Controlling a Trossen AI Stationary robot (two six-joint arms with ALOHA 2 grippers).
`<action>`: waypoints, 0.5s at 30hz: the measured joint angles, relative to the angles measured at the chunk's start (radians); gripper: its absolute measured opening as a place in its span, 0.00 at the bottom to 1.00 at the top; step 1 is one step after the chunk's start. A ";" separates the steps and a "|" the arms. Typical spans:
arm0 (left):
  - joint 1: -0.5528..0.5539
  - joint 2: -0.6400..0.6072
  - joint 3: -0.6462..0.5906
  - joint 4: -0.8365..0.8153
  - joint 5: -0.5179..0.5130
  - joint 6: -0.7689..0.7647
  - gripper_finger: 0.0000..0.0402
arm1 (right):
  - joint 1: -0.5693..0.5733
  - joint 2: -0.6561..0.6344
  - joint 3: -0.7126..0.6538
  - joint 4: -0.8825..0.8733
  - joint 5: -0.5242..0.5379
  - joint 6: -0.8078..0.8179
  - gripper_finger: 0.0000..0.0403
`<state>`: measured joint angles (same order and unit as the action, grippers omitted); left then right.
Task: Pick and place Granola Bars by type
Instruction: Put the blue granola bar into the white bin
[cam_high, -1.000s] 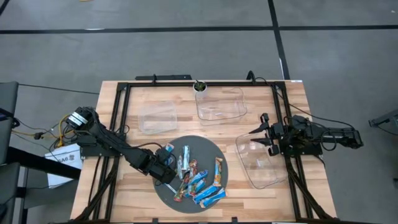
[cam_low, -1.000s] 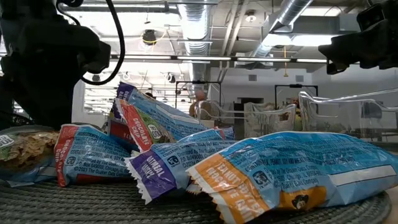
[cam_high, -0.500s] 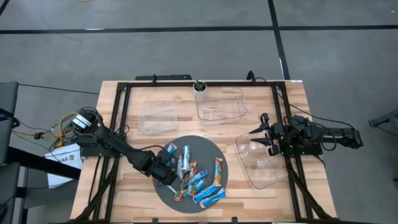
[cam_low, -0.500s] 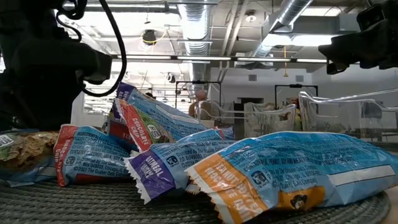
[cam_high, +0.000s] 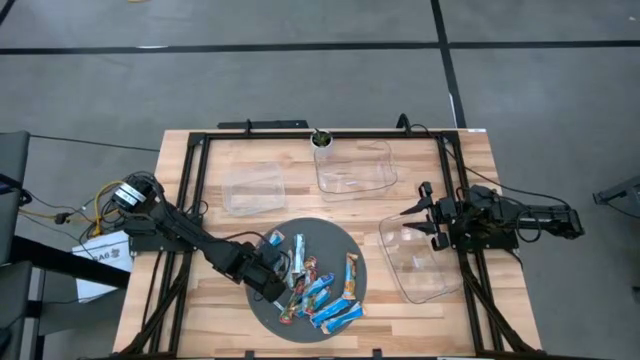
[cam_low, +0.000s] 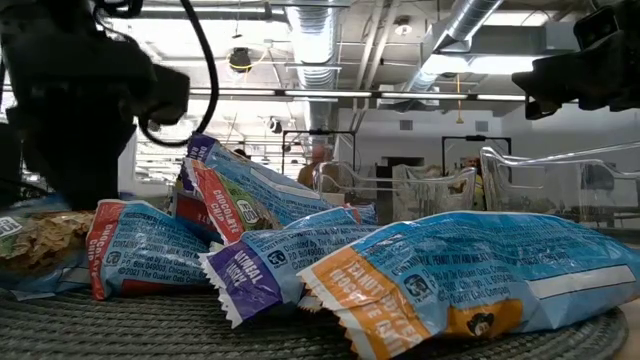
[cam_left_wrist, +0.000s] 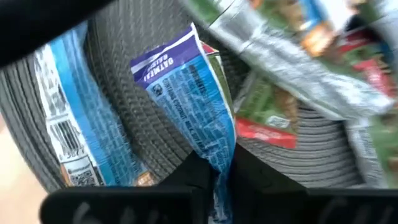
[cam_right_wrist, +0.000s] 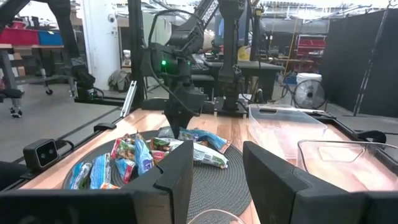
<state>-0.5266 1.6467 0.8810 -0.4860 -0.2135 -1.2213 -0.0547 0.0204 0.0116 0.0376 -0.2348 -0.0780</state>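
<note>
Two arms, one busy — left gripper (cam_left_wrist: 214, 171) pinched shut on a blue oatmeal bar (cam_left_wrist: 193, 99) at the round mat's (cam_high: 345, 245) left edge, ready to lift; right gripper (cam_right_wrist: 214, 168) half open over its empty bin (cam_high: 425, 262), waiting

The round grey mat (cam_high: 340, 243) is crowded — granola bars (cam_high: 318, 290) lie heaped and overlapping across its middle and near edge, leaving bare mat around them. The left gripper (cam_high: 278, 277) sits low among them. Three clear containers (cam_high: 352, 168) ring the far and right sides — bare wood (cam_high: 300, 200) shows between them.
</note>
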 joint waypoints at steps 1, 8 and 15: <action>0.000 -0.012 0.000 0.003 -0.009 0.008 0.04 | 0.000 0.000 0.000 0.000 0.000 0.000 0.33; 0.000 -0.146 0.000 0.007 -0.174 0.084 0.06 | 0.000 0.000 0.000 0.000 0.000 0.000 0.33; 0.039 -0.332 0.000 -0.054 -0.497 0.227 0.04 | 0.000 0.000 0.000 0.000 0.000 0.000 0.33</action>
<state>-0.4877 1.3146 0.8814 -0.5399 -0.7102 -0.9942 -0.0548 0.0204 0.0114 0.0376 -0.2344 -0.0780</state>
